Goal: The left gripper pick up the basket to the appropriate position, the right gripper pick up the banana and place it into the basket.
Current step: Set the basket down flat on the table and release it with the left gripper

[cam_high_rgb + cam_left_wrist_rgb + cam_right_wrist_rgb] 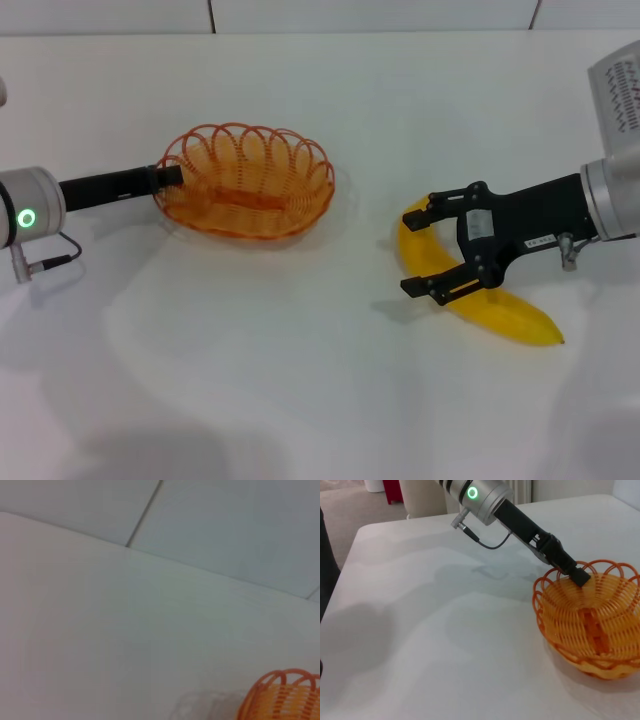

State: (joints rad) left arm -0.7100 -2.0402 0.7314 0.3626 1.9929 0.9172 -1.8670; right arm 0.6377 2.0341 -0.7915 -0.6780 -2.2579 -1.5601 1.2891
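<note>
The table (300,400) is a plain white surface, smooth and a little shiny, with soft grey shadows on it. Behind its far edge there are pale wall panels (370,14) with dark seams between them. In the right wrist view a beige floor and a red object (392,490) appear beyond the table's edge.

On the left, the left gripper (172,176) comes in low from the side, with its black forearm and a pale grey cuff where a green light shines. Its tip sits at the left rim of the basket (246,181). In the right wrist view the tip (579,575) touches the scalloped rim, and it seems to pinch the wire, but how wide the fingers are I cannot tell.

The basket is a shallow oval of orange looped wire with a scalloped rim. It stands in the middle of the table, a little to the left.

To the right, well apart from the basket, lies the banana (500,310). It is large, curved, bright yellow and smooth, flat on the table.

The right gripper (422,250) is above the banana's upper half. Its two black fingers are spread wide, both reaching across above the fruit, not closed on it.
</note>
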